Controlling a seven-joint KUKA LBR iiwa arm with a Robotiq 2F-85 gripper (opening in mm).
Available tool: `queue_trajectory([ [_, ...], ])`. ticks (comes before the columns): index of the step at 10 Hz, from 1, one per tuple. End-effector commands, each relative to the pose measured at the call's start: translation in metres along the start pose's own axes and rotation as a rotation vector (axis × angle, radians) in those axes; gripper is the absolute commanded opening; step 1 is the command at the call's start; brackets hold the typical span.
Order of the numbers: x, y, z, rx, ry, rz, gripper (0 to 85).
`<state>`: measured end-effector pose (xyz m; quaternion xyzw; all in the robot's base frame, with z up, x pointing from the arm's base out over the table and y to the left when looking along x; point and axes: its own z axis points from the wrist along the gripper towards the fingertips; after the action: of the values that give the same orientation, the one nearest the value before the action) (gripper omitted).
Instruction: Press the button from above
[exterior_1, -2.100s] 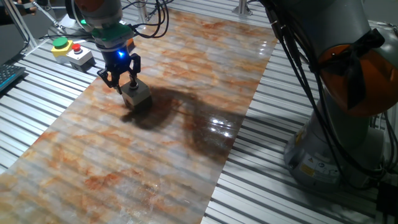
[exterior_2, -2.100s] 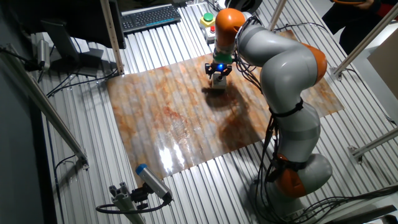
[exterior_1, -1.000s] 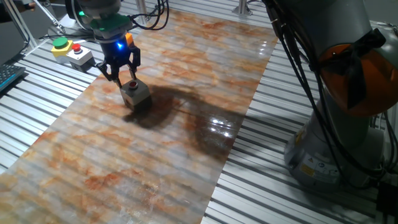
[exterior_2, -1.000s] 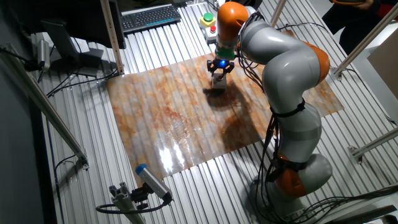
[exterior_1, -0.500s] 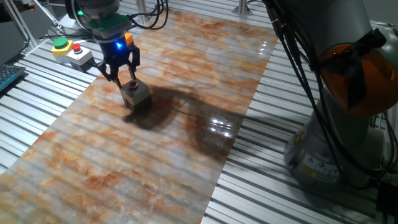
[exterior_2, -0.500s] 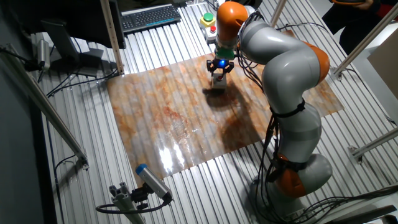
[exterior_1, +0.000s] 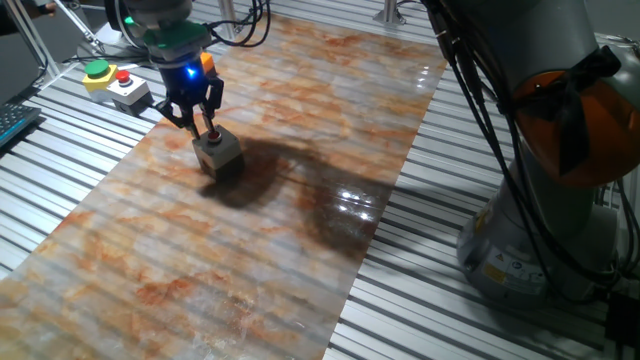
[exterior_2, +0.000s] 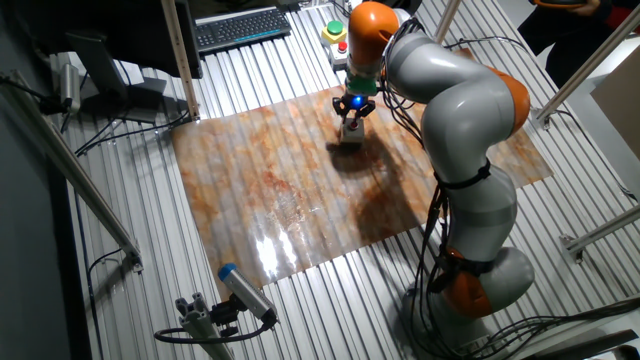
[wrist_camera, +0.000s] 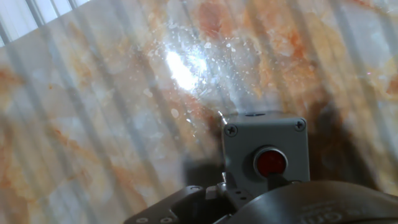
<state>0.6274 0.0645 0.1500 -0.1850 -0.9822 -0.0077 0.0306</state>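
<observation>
Now | pincer (exterior_1: 205, 131) just above button (exterior_1: 213, 139) on worktop (exterior_1: 300, 200) | fingers nearly shut, holding nothing

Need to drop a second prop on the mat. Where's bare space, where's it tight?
Free: the marbled mat from the grey button box down to its near edge, and its far side toward the robot base. Tight: the corner where the gripper hangs over the button, beside the yellow box.
</observation>
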Motion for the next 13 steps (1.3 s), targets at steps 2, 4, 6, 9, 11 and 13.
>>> queue_trajectory([
  [2, 0.002, 0.0, -0.006, -0.011, 0.003, 0.006, 17.0],
  [4, 0.003, 0.0, -0.006, -0.013, 0.011, -0.006, 17.0],
  [6, 0.003, 0.0, -0.008, -0.012, 0.01, -0.009, 17.0],
  [9, 0.003, -0.002, -0.015, -0.028, 0.026, -0.019, 0.0],
  [11, 0.002, -0.006, -0.021, -0.043, 0.038, -0.03, 0.0],
  [13, 0.004, -0.008, -0.026, -0.034, 0.03, -0.033, 0.0],
])
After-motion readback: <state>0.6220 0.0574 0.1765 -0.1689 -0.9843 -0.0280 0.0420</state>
